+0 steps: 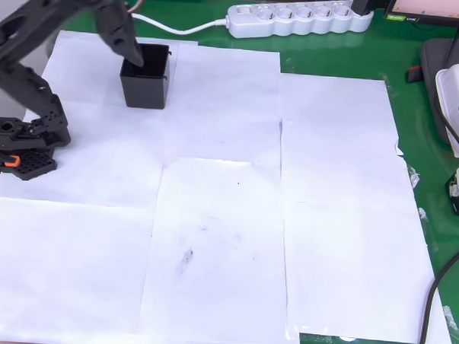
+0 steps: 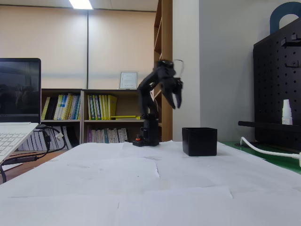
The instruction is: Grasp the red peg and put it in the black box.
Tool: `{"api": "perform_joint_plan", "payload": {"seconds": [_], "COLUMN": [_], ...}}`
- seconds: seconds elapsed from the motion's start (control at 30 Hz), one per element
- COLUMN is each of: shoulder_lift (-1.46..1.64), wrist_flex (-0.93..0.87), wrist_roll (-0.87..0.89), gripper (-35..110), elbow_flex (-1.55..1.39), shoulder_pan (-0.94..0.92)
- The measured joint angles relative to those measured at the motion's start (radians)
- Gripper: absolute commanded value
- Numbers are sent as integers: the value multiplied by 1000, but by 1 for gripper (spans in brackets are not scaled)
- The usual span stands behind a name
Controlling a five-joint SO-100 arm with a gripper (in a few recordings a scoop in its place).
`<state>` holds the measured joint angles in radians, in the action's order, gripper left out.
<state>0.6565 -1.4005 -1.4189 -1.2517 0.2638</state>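
Note:
The black box (image 1: 146, 78) stands open-topped on the white paper at the upper left of the overhead view, and at centre right in the fixed view (image 2: 200, 141). My gripper (image 1: 133, 55) hangs over the box's left rim in the overhead view. In the fixed view the gripper (image 2: 177, 100) points down, well above the box and a little to its left. Its fingers stand slightly apart, with nothing visible between them. The red peg is out of sight; the box's inside is too dark to see into.
White paper sheets (image 1: 227, 218) cover the green table. A white power strip (image 1: 301, 19) lies along the far edge, with its cable running toward the box. The arm's base (image 1: 21, 144) sits at the left. Devices and cables (image 1: 457, 113) crowd the right edge.

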Motion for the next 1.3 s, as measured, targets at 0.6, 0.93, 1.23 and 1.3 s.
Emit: {"api": "perform_joint_plan", "payload": {"seconds": [0.6, 0.93, 1.23, 1.3], "shoulder_lift": [-784, -830, -830, -830], "wrist_flex": [18, -15, -15, -15], "wrist_roll": [-202, -133, -133, -133], "gripper": [0, 0, 0, 0], "elbow_flex": [1164, 1163, 1163, 1163], "shoulder_pan": [-227, -212, -213, -213]}}
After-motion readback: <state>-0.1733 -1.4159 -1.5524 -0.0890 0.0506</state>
